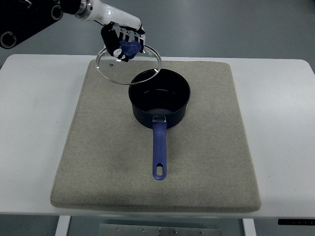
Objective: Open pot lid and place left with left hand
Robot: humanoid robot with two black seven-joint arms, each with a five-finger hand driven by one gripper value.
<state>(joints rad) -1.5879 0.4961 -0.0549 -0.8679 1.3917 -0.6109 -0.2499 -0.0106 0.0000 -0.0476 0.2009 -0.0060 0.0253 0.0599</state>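
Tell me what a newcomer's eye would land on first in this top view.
First, the robot's left hand at the upper left, gripping the blue knob of a glass pot lid held tilted, its near edge overlapping the pot's rim. Next, the dark blue saucepan standing open near the middle of the grey mat, its blue handle pointing toward the camera. The right hand is out of view.

One pot (one lid)
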